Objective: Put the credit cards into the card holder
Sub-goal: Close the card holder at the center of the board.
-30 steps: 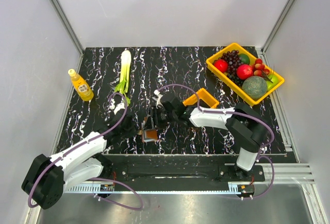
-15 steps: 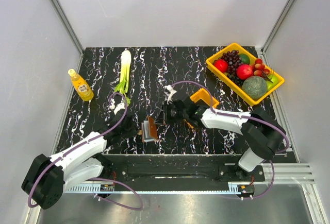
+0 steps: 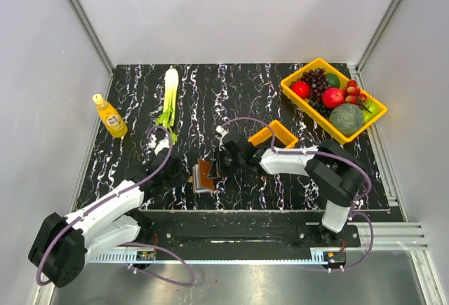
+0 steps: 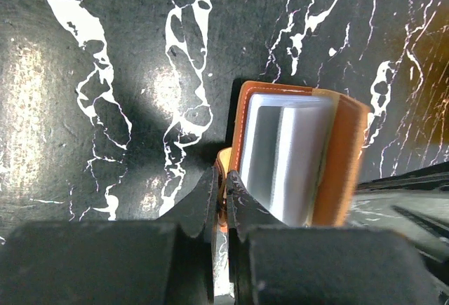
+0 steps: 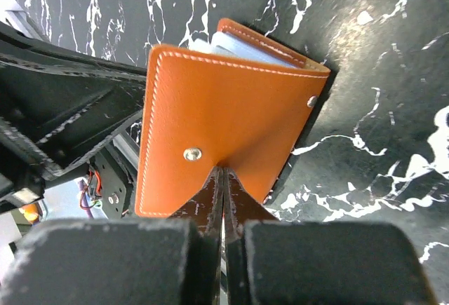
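Left wrist: left claw (image 4: 224, 179) pinches card holder (image 4: 347, 158) edge as anchor; right claw (image 5: 223, 177), pressed together, likely pushing cover over credit cards (image 4: 295, 154).

I can read no text, number or brand in any of my views. The small yellow plastic bottle (image 3: 110, 116) at the left of the overhead frame carries a label (image 3: 111, 118) with a red patch, but its print is too small for me to make out.
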### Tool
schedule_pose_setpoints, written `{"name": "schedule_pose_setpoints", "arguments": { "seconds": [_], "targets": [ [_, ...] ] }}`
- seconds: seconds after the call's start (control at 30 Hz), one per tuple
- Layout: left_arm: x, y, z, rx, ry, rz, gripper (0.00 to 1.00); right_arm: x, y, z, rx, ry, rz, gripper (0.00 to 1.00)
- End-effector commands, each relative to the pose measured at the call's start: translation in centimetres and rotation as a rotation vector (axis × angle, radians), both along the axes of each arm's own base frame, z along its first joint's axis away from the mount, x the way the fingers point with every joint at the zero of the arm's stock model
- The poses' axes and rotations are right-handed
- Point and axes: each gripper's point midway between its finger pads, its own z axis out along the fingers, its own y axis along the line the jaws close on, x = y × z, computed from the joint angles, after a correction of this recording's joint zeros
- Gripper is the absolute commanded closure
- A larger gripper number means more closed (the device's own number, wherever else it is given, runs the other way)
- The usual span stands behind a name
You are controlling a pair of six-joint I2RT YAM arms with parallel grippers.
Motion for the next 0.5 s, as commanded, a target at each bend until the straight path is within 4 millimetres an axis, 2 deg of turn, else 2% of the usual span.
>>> {"name": "schedule_pose_setpoints", "arguments": {
  "seconds": [0.0, 0.23, 0.37, 0.47],
  "targets": [
    [1.9, -0.8, 3.1, -0.03, -0.095, 0.004, 1.0, 0.1, 1.9, 0.8, 0.03, -0.043, 0.032, 1.0],
    [2.0, -0.8, 2.9, -0.017, -0.089, -0.003, 1.0, -0.1, 3.2, 0.2, 0.025, -0.041, 0.062, 0.98],
    [2.0, -0.9, 2.8, -0.016, -0.08, -0.005, 1.0, 0.1, 3.9, 1.3, 0.043, -0.055, 0.042, 0.95],
    [2.1, -0.9, 2.8, -0.017, -0.085, -0.006, 1.0, 0.3, 4.0, 0.4, 0.009, -0.042, 0.042, 0.93]
  ]
}}
